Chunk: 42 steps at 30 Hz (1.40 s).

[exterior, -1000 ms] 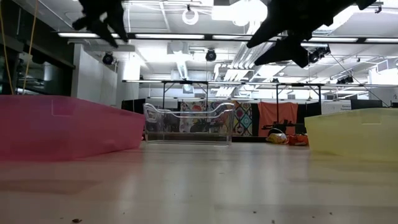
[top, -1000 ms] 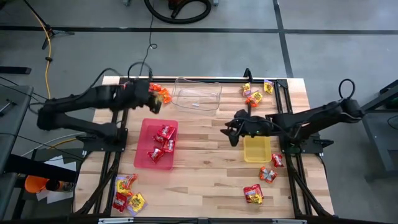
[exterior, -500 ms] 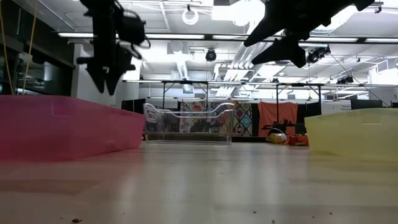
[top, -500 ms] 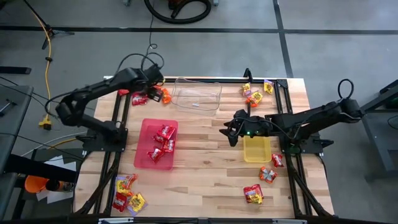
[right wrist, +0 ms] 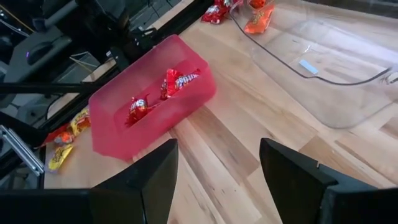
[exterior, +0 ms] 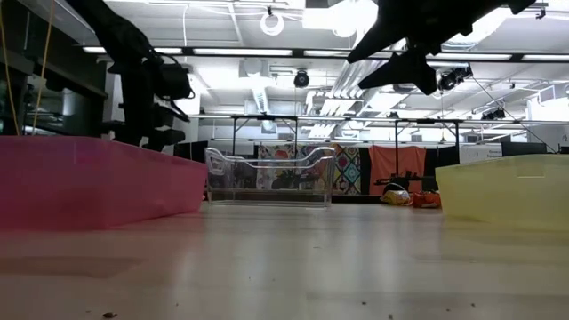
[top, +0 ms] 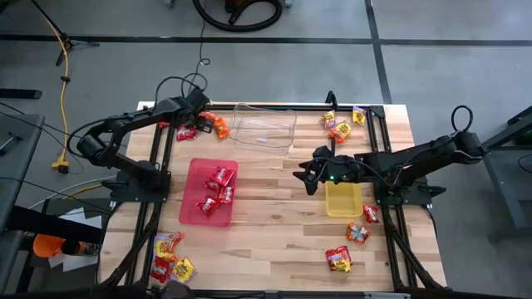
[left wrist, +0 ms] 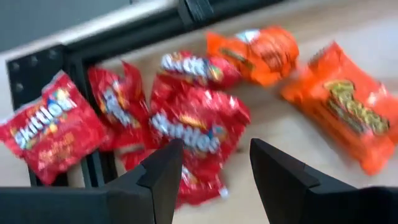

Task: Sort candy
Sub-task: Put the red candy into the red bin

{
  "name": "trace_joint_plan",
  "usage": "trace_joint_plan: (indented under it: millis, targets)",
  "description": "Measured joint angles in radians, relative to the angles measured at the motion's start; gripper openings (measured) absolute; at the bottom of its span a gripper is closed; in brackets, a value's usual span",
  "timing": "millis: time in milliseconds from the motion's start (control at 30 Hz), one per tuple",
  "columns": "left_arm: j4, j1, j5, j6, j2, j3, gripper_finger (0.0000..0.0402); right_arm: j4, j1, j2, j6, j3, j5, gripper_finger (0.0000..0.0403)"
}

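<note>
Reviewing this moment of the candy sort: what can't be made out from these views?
- Yellow tray: high view, the right arm overhangs its back end, so whether that end holds any candy is unclear.
- Red packets under the left gripper: left wrist view, motion blur smears the print.
- Candy piles by the table's front edge: high view, too small to count.

Wooden table (top: 274,220), red tray (top: 209,192), yellow tray (top: 343,199), clear tray (top: 264,126), scattered candy (top: 338,259)

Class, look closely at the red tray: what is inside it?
The red tray holds several red candy packets, clustered along one side; the rest of its floor is bare. Anything lying beneath those packets is covered and cannot be seen.
</note>
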Motion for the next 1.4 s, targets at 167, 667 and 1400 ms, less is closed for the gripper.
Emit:
trace_joint_plan:
  millis: [167,667,1400]
  targets:
    - [0.028,0.068,0.005,0.011,0.003,0.000,0.0174,0.002,-0.001,0.000,0.026,0.000,0.012,0.0222]
    - [0.071,0.069,0.070,0.025,0.147,0.003,0.0157,0.005,-0.002,0.000,0.068,0.000,0.067,0.0222]
    - [-0.057,0.072,0.136,0.026,-0.206,0.003,0.0000,0.006,-0.002,0.000,0.061,0.000,0.063,0.0222]
